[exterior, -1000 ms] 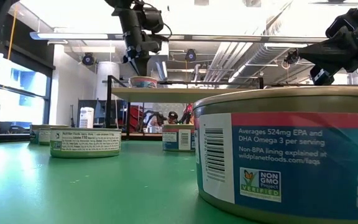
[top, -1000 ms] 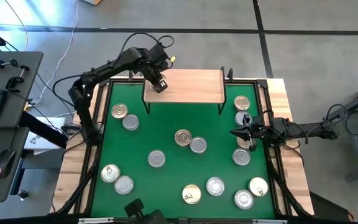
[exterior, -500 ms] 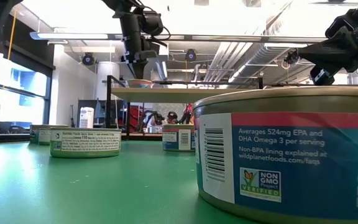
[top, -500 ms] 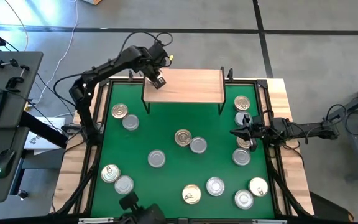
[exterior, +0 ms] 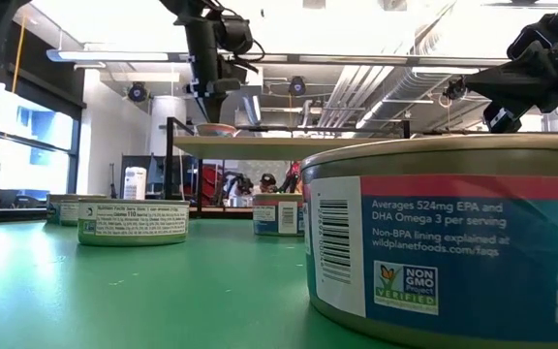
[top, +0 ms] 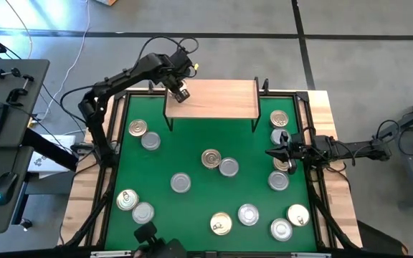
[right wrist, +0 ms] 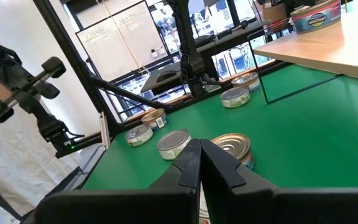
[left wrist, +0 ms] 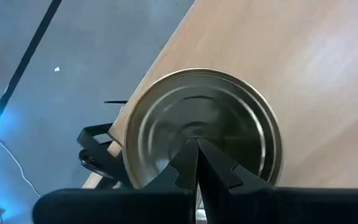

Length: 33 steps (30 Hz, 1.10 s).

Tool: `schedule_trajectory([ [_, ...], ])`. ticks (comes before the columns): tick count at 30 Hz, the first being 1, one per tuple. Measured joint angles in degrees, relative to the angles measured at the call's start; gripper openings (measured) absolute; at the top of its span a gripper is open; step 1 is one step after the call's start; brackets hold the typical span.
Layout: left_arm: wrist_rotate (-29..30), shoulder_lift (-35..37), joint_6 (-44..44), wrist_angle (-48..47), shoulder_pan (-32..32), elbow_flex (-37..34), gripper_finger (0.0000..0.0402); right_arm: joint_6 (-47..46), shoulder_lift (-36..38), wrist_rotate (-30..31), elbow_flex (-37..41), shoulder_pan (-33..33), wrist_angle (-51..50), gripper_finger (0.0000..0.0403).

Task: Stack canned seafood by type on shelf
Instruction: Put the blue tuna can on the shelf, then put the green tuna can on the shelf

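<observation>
Across the green table [top: 192, 154], largest of the elements shown, about fourteen tins lie scattered singly and in pairs, gold-lidded and silver-lidded types mixed, none yet sorted. At the far edge stands the shelf [top: 221, 100], a light-wood board on thin black legs, carrying one tin [left wrist: 201, 127] with a plain gold lid near its left corner. Directly over that tin sits the left end effector [top: 179, 92], its fingers pressed together and gripping nothing; the wrist view shows the closed tips above the lid's centre, though whether they touch it cannot be told. Beside the table's right edge, the right end effector [top: 272, 152] waits, likewise closed and empty, just next to a cluster of tins [top: 279, 136]. The step in hand appears to be seating the first tin at the shelf corner, so the task is barely begun. A sensible next move would be to lift the left arm clear, open its fingers, and fetch a matching gold-lidded tin [top: 150, 141] to set squarely on top.
</observation>
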<state>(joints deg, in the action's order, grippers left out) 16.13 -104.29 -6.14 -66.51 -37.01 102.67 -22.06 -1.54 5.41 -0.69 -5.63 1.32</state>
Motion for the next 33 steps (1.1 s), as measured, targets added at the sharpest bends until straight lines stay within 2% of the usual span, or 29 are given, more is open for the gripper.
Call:
schedule_trajectory([
  [6,0.7,3.3,0.9,0.4,0.7,0.0,0.0000,0.0,0.0,0.0,0.0,0.0,0.0,0.0000],
  [12,1.1,8.2,1.0,0.2,5.4,0.1,0.0000,0.0,0.0,0.0,0.0,0.0,0.4,0.0000],
  [17,1.4,11.4,2.6,0.3,15.2,0.2,0.0000,-0.5,0.0,-0.5,0.0,0.0,1.0,0.0000],
  [21,5.5,11.6,4.2,0.7,25.9,0.0,0.0000,-1.7,-0.1,-2.4,0.1,0.0,1.1,0.0000],
  [24,7.9,12.2,5.1,7.1,33.8,-4.8,0.0000,-2.5,-1.1,-3.0,0.1,-0.5,1.3,0.0000],
  [28,7.9,12.6,9.0,21.2,41.9,-15.4,0.0000,-2.0,-5.7,-2.1,0.1,-3.3,5.1,0.0000],
  [33,7.1,12.3,14.0,45.3,50.1,-29.3,0.0000,-3.0,-19.4,0.9,0.1,-8.4,14.2,0.0000],
])
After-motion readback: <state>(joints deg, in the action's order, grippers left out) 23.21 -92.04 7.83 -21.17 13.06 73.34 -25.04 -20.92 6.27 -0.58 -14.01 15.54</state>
